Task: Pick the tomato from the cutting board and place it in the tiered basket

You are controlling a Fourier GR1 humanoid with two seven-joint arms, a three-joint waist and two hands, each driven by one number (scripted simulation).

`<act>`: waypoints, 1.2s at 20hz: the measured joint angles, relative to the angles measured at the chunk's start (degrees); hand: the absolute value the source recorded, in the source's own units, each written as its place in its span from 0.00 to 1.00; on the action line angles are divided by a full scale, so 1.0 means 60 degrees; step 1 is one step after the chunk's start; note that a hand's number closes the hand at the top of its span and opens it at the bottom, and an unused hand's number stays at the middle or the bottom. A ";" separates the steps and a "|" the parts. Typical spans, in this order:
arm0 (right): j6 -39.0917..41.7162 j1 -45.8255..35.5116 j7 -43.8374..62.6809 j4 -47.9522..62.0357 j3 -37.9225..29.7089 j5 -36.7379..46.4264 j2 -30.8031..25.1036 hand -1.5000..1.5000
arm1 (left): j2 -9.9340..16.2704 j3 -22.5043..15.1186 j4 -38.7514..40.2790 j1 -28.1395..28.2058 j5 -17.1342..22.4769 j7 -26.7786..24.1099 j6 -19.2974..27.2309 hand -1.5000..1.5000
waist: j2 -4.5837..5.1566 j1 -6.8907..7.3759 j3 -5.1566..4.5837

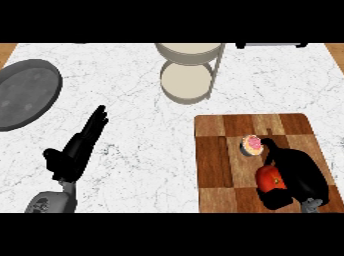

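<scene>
A red tomato (269,179) lies on the wooden cutting board (227,150) at the right, near its front. My right hand (300,172) is curled round the tomato and hides part of it. The tiered basket (190,75) stands at the back centre, with two pale round trays, one above the other. My left hand (79,147) rests open on the white counter at the left, fingers straight and pointing away, far from the board.
A small pink-frosted pastry (252,144) sits on the board just beyond my right hand. A grey frying pan (20,94) lies at the far left. A dark appliance edge (271,45) shows at the back right.
</scene>
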 measured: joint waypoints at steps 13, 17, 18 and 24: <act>-0.2891 0.1464 0.6663 -0.2778 -0.0078 0.2829 0.2664 1.00 | 0.0025 0.0093 -0.0118 0.0182 -0.0001 0.0049 0.0104 0.50 | -0.0061 -0.0191 0.0010; -0.3267 0.0725 0.7165 -0.3972 0.0822 0.4082 0.2805 1.00 | 0.0064 0.0014 -0.0134 0.0046 -0.0001 0.0137 -0.0037 0.50 | -0.0026 0.0042 0.0012; -0.3257 0.0457 0.7312 -0.4151 0.1061 0.4480 0.2823 1.00 | 0.0085 0.0013 -0.0122 -0.0009 0.0001 0.0158 -0.0071 0.50 | -0.0011 0.0099 0.0011; -0.2792 -0.1549 0.7900 -0.4392 0.1703 0.5707 0.2864 1.00 | -0.0049 -0.0188 -0.0309 -0.0200 -0.0058 0.0395 -0.0079 0.50 | 0.0057 0.0388 0.0011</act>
